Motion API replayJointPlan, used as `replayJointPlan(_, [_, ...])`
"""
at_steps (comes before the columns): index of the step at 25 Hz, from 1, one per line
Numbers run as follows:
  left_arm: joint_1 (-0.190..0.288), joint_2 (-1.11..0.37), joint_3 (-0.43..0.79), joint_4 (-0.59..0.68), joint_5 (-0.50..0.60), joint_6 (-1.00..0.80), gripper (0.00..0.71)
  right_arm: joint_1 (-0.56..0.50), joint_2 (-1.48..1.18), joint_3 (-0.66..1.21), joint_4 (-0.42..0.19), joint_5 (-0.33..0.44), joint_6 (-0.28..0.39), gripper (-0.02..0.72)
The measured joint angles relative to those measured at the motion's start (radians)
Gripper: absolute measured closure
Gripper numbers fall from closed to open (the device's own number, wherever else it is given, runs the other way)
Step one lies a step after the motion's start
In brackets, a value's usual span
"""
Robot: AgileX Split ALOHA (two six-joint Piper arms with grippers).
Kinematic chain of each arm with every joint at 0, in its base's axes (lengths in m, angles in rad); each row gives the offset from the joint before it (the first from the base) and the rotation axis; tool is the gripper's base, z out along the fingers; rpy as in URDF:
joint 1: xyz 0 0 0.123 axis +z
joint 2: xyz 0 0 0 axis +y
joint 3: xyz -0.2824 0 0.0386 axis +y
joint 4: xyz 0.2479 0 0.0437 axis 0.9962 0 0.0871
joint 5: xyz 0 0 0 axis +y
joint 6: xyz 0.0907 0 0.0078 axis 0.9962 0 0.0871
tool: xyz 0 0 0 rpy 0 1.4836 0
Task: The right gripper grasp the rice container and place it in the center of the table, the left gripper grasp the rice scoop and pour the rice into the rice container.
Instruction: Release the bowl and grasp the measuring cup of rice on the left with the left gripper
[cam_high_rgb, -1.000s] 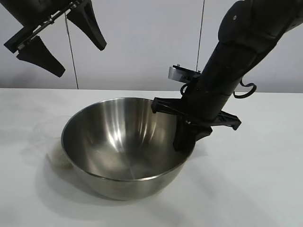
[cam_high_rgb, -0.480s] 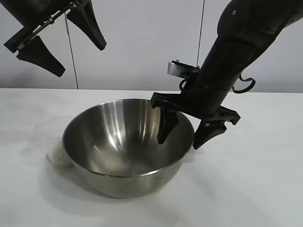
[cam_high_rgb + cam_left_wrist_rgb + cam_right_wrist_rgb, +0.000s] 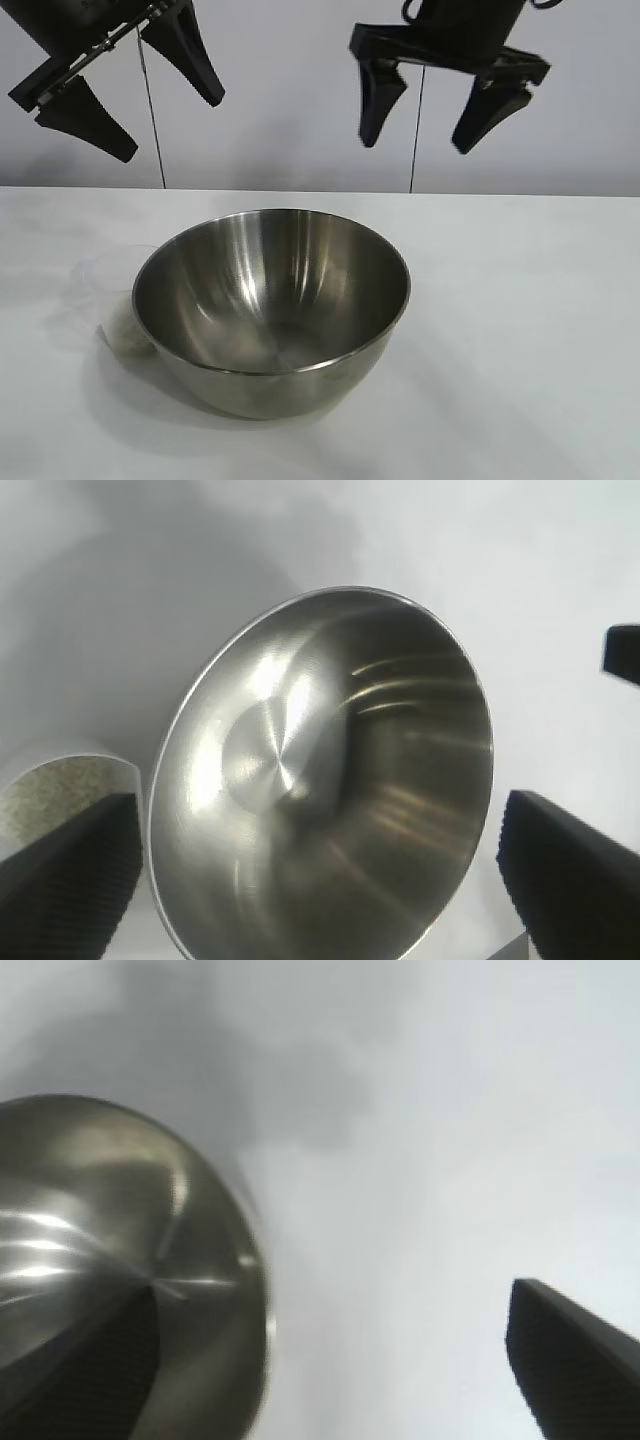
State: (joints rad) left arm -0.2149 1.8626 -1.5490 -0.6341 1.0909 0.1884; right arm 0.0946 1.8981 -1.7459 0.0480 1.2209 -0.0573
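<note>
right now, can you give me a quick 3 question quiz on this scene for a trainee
1. True or false: the right gripper is holding the rice container.
2. Where is the rice scoop? A) inside the container B) on the table against the container's side, below the left gripper C) in the left gripper
3. Fill in: the rice is in the ____.

Key: 1 false, it hangs open above it. 2 B. 3 scoop.

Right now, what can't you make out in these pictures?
- Plastic cup: exterior view, partly hidden behind the bowl.
- Rice: left wrist view, cut off by the edge and a finger.
- Right gripper and left gripper: exterior view, arms cut off by the top edge.
</note>
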Motion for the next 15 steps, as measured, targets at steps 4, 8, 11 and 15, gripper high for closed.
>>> replayJointPlan(4, [0.000,0.000,0.000,0.000,0.000,0.000,0.016,-0.012,-0.104,0.013,0.047,0.010,-0.008,0.083])
replayJointPlan(8, [0.000,0.000,0.000,0.000,-0.004,0.000,0.016,-0.012,-0.324,0.108,0.110,0.011,-0.013,0.084])
replayJointPlan(11, [0.000,0.000,0.000,0.000,-0.005,0.000,0.016,-0.012,-0.544,0.254,0.119,0.014,-0.009,0.084])
replayJointPlan(15, [0.000,0.000,0.000,0.000,-0.006,0.000,0.016,-0.012,-0.902,0.490,0.094,-0.058,0.057,0.084])
